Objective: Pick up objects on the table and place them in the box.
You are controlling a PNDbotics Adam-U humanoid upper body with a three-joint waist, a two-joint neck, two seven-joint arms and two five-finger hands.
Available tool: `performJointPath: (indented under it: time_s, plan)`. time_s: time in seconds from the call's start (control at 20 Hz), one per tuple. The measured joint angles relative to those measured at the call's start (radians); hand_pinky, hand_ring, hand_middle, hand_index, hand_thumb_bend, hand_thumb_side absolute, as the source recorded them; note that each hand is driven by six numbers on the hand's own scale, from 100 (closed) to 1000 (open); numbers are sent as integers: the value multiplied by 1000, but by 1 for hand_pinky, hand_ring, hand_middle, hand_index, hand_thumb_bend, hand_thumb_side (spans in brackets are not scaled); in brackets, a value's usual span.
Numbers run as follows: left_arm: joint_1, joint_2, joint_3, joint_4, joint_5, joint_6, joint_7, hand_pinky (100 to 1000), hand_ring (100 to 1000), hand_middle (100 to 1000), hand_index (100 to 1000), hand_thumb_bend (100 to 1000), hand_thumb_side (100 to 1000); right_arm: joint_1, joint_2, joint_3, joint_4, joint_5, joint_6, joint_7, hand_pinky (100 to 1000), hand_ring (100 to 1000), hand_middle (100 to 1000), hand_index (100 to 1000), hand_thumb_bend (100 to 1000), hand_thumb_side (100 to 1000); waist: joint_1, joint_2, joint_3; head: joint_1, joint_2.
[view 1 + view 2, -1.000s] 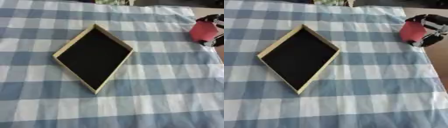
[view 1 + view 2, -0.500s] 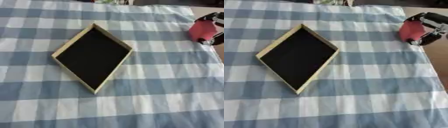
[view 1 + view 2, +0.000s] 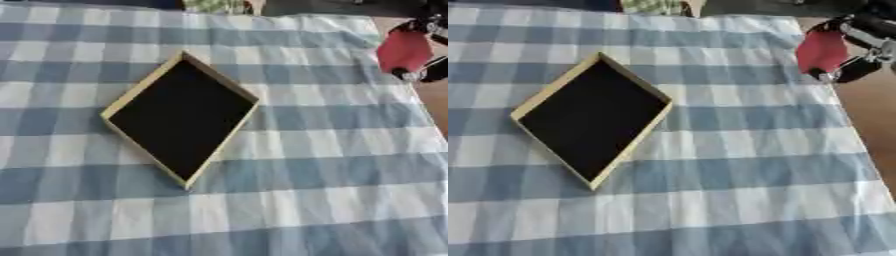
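- Box sits turned like a diamond on the blue checked tablecloth, black inside, nothing in it.
- Right hand is up at the table's far right edge, fingers wrapped round a red object.

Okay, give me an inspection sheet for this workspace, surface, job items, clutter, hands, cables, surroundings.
Surface: table under a blue and white checked cloth, lying flat.
Job's things: box with pale rim and black inside, turned like a diamond, empty. Red object held at the cloth's far right edge.
Clutter: nothing seen on the cloth.
Hands: right hand curled round the red object, upper right. Left hand not in view.
Cables: nothing seen.
Surroundings: brown surface beyond the cloth's right edge; something green and checked at the far edge, unclear.
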Motion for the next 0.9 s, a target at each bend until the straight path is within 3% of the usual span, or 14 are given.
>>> performJointPath:
  time_s: [0.45, 0.75, 0.9]
  plan:
    - [1, 1, 0, 0, 14, -1, -1, 824, 834, 759, 673, 116, 829, -30, -9, 60, -191, -53, -4, 91, 779, 634, 566, 757, 100, 100, -1, -37, 1, -5, 26]
    - [0, 2, 6, 0, 24, -3, 1, 824, 835, 762, 678, 119, 823, -136, 76, 124, -300, -70, 31, 183, 801, 645, 579, 762, 100, 100, -2, -54, 7, -9, 41]
    - [0, 3, 12, 0, 26, -8, 8, 824, 836, 764, 683, 121, 818, -194, 129, 156, -341, -37, 55, 226, 842, 656, 591, 759, 100, 100, 0, -59, 8, -10, 46]
